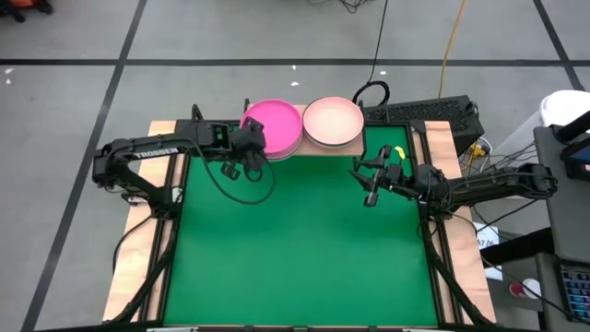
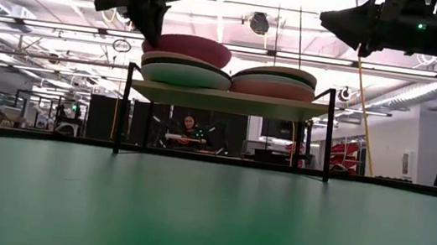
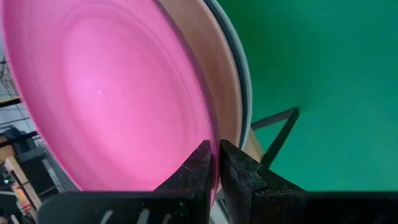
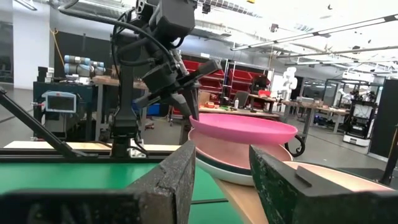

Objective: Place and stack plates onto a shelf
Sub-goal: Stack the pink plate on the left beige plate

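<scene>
— Between the left gripper's point(image 3: 214, 167) two fingers, what's there?
— The rim of the magenta plate point(image 1: 273, 123), caught in a narrow slit; the fingers sit close on either side of it, and whether they are pinching it I cannot tell.
— And beneath that plate?
— It tops a pile on the shelf point(image 2: 230, 100). From table height I count four plates there: magenta over a peach one point(image 3: 217, 81) over a dark green one over a pale mint-white one point(image 2: 184, 75).
— Beside the pile?
— A second pile point(image 1: 333, 122), away from the left gripper towards the right arm, with a light pink plate on top. From table height four plates show in it. So two piles, eight plates counted.
— The right gripper point(image 1: 371, 197)?
— Its two fingers stand partly apart, holding nothing, over the green mat point(image 1: 304, 249), well apart from the shelf.
</scene>
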